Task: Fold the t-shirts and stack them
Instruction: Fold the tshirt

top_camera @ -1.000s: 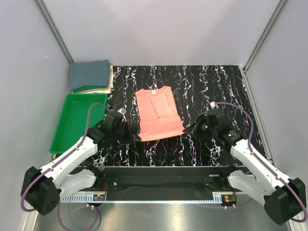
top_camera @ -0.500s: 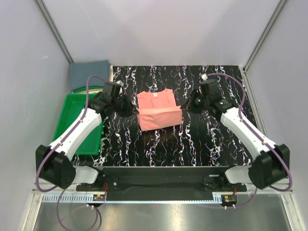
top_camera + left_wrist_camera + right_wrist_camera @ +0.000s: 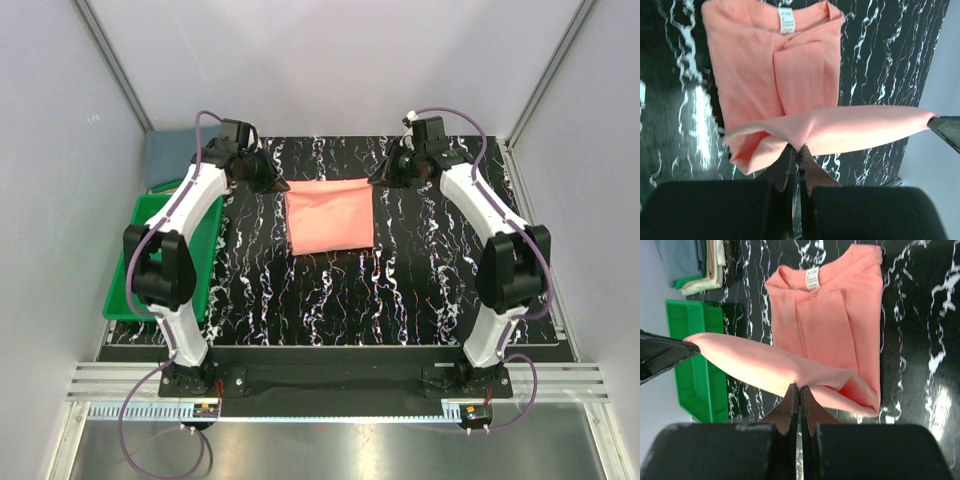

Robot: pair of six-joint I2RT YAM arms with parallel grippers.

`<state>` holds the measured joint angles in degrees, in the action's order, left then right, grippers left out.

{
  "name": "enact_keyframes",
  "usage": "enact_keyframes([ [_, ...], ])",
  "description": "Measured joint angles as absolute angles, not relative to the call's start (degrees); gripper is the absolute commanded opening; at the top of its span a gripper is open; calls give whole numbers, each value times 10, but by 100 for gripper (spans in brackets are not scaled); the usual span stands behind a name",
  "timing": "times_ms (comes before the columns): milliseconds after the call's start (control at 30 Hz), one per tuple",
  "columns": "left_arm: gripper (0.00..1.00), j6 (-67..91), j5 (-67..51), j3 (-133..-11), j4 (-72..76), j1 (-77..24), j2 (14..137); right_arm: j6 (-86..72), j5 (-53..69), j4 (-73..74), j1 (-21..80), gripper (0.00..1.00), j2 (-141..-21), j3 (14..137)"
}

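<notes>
You have bare worktop near and right of the salmon-pink t-shirt. On the left stands the green tray, with the folded blue-grey t-shirt beyond it. The left hand and right hand, close to the far wall, pinch a shirt edge stretched between them.

Bright, even light from above; wrist views less crisp.
The top view is sharp, the salmon-pink t-shirt evenly lit. White glare streaks the glossy table in both wrist views, whose dark lower foreground blurs, perhaps too near the lens.
</notes>
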<state>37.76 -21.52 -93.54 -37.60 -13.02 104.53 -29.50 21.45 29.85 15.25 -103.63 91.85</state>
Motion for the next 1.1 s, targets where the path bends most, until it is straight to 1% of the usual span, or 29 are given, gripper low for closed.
enact_keyframes([
  [200, 0, 358, -254, -1052, -372, -111, 1162, -287, 269, 298, 126, 3, -1156, 1025],
  [333, 0, 354, -273, -1109, -362, -99, 1228, -287, 300, 298, 116, 4, -1242, 1103],
  [433, 0, 356, -287, -1126, -342, -88, 1266, -287, 317, 298, 115, 5, -1305, 1162],
  [567, 0, 368, -304, -1129, -314, -70, 1312, -287, 336, 298, 115, 11, -1379, 1237],
  [600, 5, 372, -309, -1130, -307, -65, 1324, -288, 342, 300, 115, 16, -1398, 1260],
  [633, 13, 376, -313, -1133, -302, -60, 1336, -289, 347, 298, 115, 18, -1417, 1280],
  [667, 18, 378, -315, -1136, -296, -55, 1346, -290, 354, 298, 115, 20, -1433, 1300],
  [700, 20, 381, -317, -1138, -291, -51, 1356, -290, 359, 298, 115, 30, -1448, 1317],
  [767, 22, 386, -320, -1145, -288, -45, 1371, -292, 366, 298, 115, 38, -1471, 1342],
  [800, 25, 387, -321, -1148, -286, -43, 1377, -291, 369, 298, 115, 45, -1479, 1349],
  [833, 31, 386, -322, -1151, -285, -40, 1379, -291, 371, 299, 114, 47, -1481, 1350],
  [867, 34, 385, -323, -1151, -284, -38, 1379, -288, 371, 300, 113, 49, -1482, 1350],
  [900, 36, 386, -324, -1152, -282, -36, 1377, -286, 371, 299, 113, 55, -1482, 1347],
  [933, 41, 383, -324, -1152, -277, -36, 1376, -284, 371, 297, 113, 58, -1478, 1341],
  [967, 42, 382, -324, -1152, -273, -36, 1376, -279, 371, 293, 112, 60, -1472, 1327],
  [1100, 47, 366, -324, -1150, -272, -37, 1369, -252, 369, 292, 110, 62, -1425, 1219],
])
